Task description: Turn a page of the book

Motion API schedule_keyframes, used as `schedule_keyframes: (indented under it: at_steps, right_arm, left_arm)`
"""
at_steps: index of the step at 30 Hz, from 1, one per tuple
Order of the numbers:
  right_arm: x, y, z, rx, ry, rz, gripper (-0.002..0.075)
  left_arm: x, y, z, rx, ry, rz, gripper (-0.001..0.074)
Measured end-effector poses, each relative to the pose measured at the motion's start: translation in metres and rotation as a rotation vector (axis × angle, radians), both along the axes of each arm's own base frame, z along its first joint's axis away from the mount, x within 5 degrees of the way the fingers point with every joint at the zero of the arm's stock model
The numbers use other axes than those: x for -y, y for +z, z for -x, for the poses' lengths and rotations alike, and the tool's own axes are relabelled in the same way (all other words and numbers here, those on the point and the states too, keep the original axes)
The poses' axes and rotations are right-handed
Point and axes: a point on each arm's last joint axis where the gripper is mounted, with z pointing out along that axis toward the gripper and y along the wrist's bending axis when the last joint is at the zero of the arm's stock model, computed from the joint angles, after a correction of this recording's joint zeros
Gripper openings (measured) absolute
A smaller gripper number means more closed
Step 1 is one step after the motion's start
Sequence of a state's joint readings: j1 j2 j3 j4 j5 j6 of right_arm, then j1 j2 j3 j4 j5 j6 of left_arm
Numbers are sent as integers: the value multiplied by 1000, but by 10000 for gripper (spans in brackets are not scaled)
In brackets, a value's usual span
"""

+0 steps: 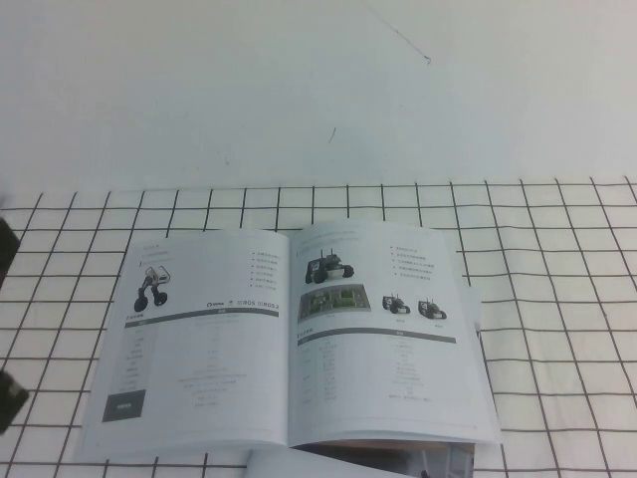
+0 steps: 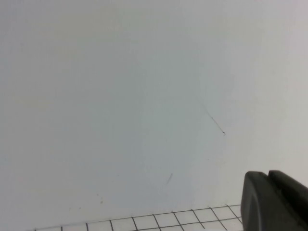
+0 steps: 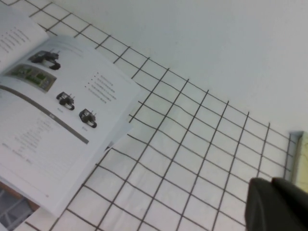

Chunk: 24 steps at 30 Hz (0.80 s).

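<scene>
The book (image 1: 199, 344) lies open and flat on the checked cloth, near the table's front edge. Its right-hand page (image 1: 393, 344) shows small wheeled-robot photos, a dark grey bar and a fine table; the right wrist view shows this page (image 3: 53, 120) too. My left gripper (image 2: 268, 174) is shut, holds nothing and faces the bare white surface beyond the cloth. Dark parts of the left arm (image 1: 8, 398) show at the left edge, clear of the book. My right gripper (image 3: 271, 182) is shut and empty, above the cloth to the right of the book.
The white cloth with a black grid (image 1: 557, 299) covers the near half of the table, with plain white surface (image 1: 299, 90) behind it. Another printed sheet (image 1: 378, 460) pokes out under the book's front edge. The cloth's edge (image 3: 293, 144) lies behind the book.
</scene>
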<state>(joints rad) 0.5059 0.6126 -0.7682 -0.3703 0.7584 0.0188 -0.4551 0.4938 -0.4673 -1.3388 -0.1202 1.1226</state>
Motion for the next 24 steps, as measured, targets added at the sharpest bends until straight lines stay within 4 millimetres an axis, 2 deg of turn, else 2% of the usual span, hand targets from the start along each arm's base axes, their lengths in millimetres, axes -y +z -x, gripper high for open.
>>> schedule_keyframes:
  at_steps: [5,10,15,24]
  right_arm:
    - [10,-48,22,20,-19,-100,-2]
    - [18,-77,37,25,-33,-138,-2]
    - [19,-91,43,-49,-48,-157,-2]
    - [19,-94,45,-89,-55,-166,-2]
  left_arm:
    - [-5,-15,16,10,-29,25,-2]
    - [-5,-23,18,-3,-41,28,-2]
    - [-4,-29,18,-21,-56,22,-2]
    - [-2,-30,19,-26,-74,20,-2]
